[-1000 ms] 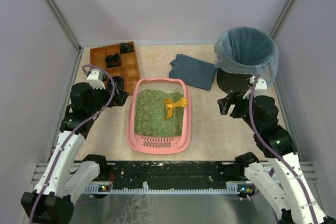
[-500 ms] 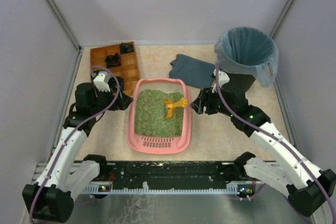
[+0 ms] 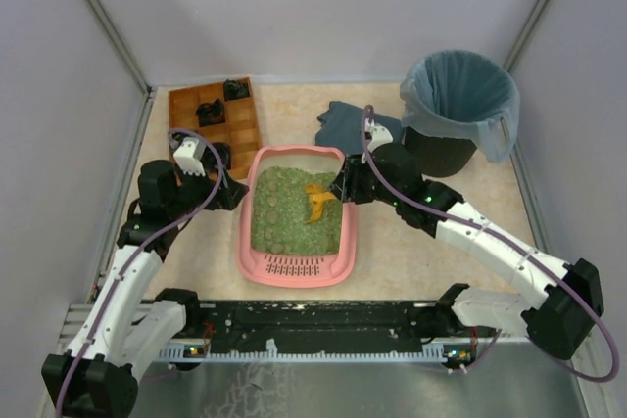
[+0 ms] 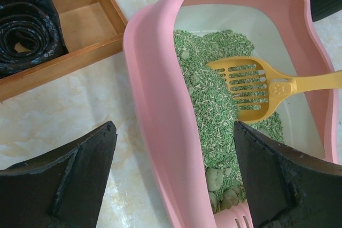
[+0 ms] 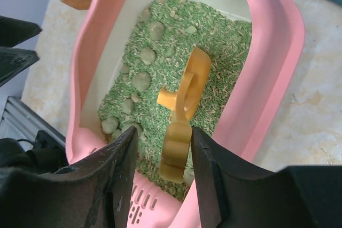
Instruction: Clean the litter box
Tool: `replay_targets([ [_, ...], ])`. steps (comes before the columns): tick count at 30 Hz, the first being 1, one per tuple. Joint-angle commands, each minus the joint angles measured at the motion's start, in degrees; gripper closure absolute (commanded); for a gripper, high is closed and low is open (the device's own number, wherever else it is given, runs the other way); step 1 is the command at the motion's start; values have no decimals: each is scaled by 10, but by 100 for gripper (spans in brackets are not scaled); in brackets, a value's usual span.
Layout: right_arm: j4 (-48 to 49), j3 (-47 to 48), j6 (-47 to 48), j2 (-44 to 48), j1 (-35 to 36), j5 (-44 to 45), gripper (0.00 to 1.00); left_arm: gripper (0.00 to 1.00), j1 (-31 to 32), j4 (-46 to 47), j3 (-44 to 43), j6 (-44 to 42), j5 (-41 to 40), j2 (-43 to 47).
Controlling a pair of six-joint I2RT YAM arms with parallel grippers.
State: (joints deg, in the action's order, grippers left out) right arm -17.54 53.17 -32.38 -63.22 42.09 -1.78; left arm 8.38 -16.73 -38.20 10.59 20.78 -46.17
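The pink litter box [image 3: 242,234] sits mid-table, its slotted grille toward the arms, filled with green litter and several grey clumps [image 5: 141,81]. A yellow slotted scoop [image 3: 318,199] lies in it, its head on the litter [image 4: 247,86] and its handle [image 5: 177,150] slanting up to the right rim. My right gripper [image 3: 342,186] is closing at that rim, and in the right wrist view [image 5: 163,131] its jaws stand on either side of the handle end. My left gripper [image 3: 233,194] is wide open, and in the left wrist view [image 4: 173,126] it straddles the box's left rim [image 4: 155,105].
A brown wooden compartment tray [image 3: 214,120] with black rolled items [image 4: 25,25] stands at the back left, close to the left gripper. A folded dark blue cloth [image 3: 359,131] lies behind the box. A black bin with a blue-grey bag [image 3: 458,105] stands at the back right.
My right arm has swung left from beside the bin to the box's right rim, bringing its closing jaws around the scoop handle. My left gripper has edged closer to the box's left rim.
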Motion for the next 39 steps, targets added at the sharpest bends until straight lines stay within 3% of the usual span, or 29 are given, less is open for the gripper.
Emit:
replay_targets([
  [1, -13, 53, -5, -31, 20, 59, 59, 6, 2, 38, 14, 2, 24, 16],
  [9, -70, 114, 15, -57, 42, 90, 86, 4, 3, 176, 53, -10, 45, 59],
  [13, -110, 161, 36, -65, 42, 96, 95, 6, 8, 273, 70, -17, 113, 62],
  [15, -137, 187, 47, -66, 42, 98, 98, 12, 10, 310, 70, -63, 185, 54],
  [20, -194, 241, 68, -70, 43, 78, 100, 17, 36, 370, 67, -117, 266, 36],
  [32, -228, 271, 81, -67, 42, 46, 100, 9, 244, 379, 57, -287, 161, -34],
  [36, -227, 272, 83, -66, 42, 30, 100, 21, 271, 370, 43, -366, 189, -71],
  [39, -220, 271, 81, -60, 42, 22, 100, 24, 280, 376, 29, -380, 193, -105],
])
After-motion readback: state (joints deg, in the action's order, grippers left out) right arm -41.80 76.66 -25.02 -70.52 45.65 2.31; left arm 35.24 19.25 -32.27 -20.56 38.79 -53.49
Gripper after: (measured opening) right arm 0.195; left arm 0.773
